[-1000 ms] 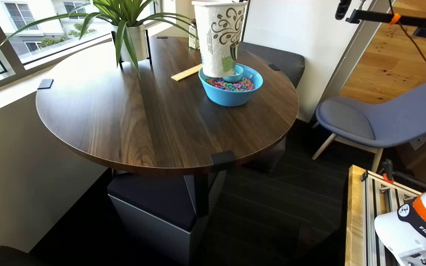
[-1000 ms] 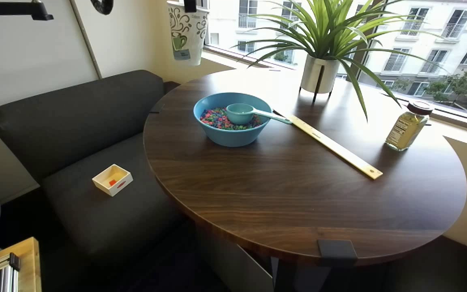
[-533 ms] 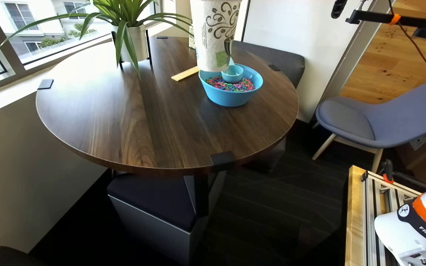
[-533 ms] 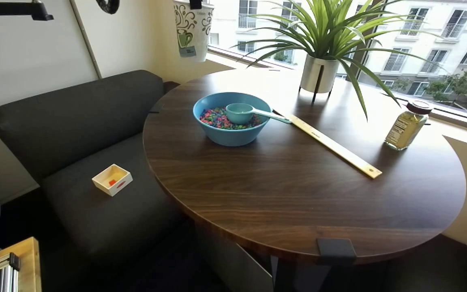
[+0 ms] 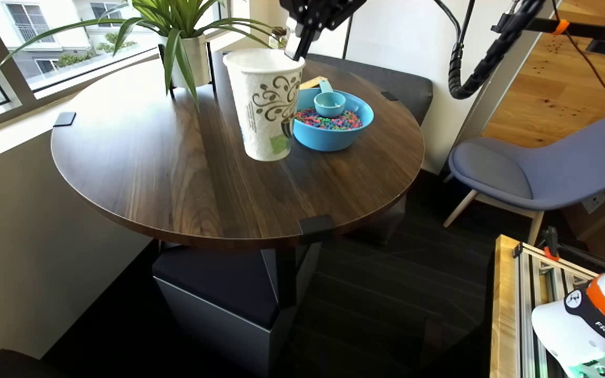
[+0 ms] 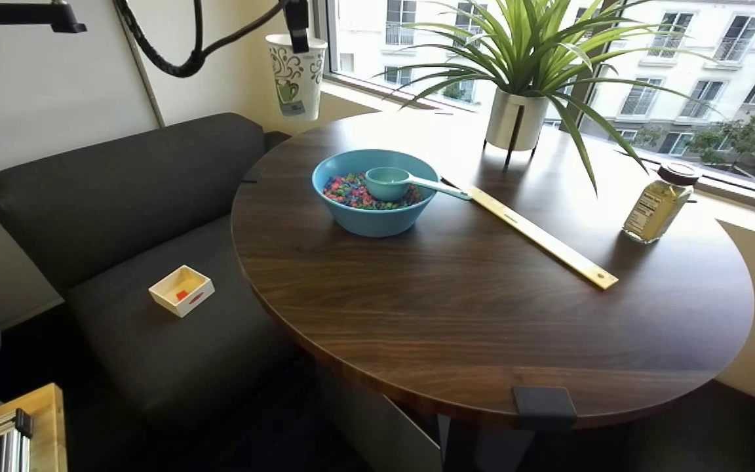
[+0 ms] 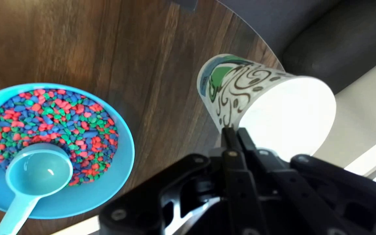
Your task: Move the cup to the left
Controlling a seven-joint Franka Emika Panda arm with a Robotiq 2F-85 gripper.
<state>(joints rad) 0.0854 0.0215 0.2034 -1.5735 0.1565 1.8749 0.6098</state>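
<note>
The cream-white cup, with a brown swirl and green print, shows in both exterior views and in the wrist view. It hangs in the air above the table level, nearly upright. My gripper is shut on the cup's rim, one finger inside and one outside. The gripper also shows at the rim in an exterior view and in the wrist view. The inside of the cup looks plain white. In an exterior view the cup covers the left edge of the blue bowl.
The blue bowl holds coloured gravel and a light blue scoop. A wooden ruler, a bottle and a potted plant stand or lie on the round table. A small box is on the bench.
The cup has moved left and lower in both exterior views, more strongly in the one with the window at left. The gripper and its black hose have come into view. The bowl stays put.
</note>
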